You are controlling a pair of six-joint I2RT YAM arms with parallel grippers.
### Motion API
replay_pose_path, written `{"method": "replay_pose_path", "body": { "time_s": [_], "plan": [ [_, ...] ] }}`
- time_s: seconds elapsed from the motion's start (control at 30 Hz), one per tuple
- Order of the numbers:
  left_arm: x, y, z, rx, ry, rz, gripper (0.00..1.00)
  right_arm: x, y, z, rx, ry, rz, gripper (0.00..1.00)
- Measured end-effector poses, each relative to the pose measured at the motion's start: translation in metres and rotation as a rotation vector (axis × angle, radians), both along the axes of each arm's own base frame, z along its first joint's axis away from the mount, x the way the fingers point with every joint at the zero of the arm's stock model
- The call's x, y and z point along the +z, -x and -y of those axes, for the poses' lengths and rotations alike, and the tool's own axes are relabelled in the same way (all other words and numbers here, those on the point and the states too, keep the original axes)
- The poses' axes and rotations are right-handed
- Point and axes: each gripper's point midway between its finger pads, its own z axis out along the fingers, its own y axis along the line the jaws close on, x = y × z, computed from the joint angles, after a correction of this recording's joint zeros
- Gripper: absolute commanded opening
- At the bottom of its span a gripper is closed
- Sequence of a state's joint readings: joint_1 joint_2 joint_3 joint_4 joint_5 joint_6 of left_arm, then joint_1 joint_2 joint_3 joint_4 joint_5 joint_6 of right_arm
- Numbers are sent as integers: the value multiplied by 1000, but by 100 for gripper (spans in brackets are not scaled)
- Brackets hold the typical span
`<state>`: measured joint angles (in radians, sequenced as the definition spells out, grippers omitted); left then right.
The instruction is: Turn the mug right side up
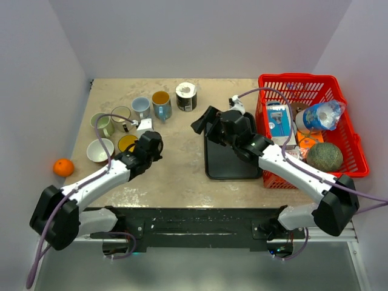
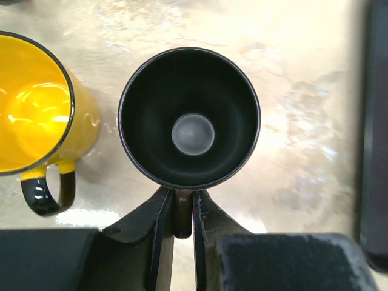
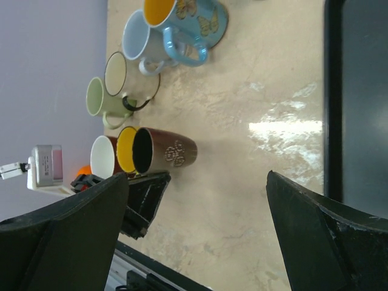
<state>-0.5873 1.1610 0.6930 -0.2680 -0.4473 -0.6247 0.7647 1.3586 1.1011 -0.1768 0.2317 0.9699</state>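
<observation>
The left wrist view is looking straight into the dark brown glazed mug (image 2: 189,118), which is tilted in the air above the beige stone-patterned table (image 2: 303,79), its handle clamped between the nearly closed fingers of the left gripper (image 2: 180,203); in the top view the arm is covering this mug. The right wrist view is showing the mug's patterned side just beside a yellow black-rimmed mug (image 3: 125,150), with the right gripper (image 3: 197,236) hanging above the table, jaws spread wide. Bare tabletop is lying between the brown mug and the near edge of the black rectangular tray (image 3: 364,91).
</observation>
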Motion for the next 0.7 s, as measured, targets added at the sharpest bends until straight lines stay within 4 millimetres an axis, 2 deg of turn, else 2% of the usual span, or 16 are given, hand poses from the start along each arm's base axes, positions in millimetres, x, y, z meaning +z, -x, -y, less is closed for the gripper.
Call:
{"method": "replay_pose_path", "body": {
  "time_s": [0.1, 0.2, 0.43, 0.7],
  "plan": [
    [-12, -6, -9, 55, -73, -18, 0, -4, -1, 22, -32, -1, -4, 99],
    [-15, -10, -20, 105, -119, -9, 0, -12, 0, 39, -59, 7, -16, 99],
    [-22, -29, -25, 165, -200, 7, 0, -11, 6, 42, -33, 10, -17, 99],
    [-44, -41, -25, 182, -279, -35, 0, -2, 11, 50, -28, -7, 3, 99]
  ]
}}
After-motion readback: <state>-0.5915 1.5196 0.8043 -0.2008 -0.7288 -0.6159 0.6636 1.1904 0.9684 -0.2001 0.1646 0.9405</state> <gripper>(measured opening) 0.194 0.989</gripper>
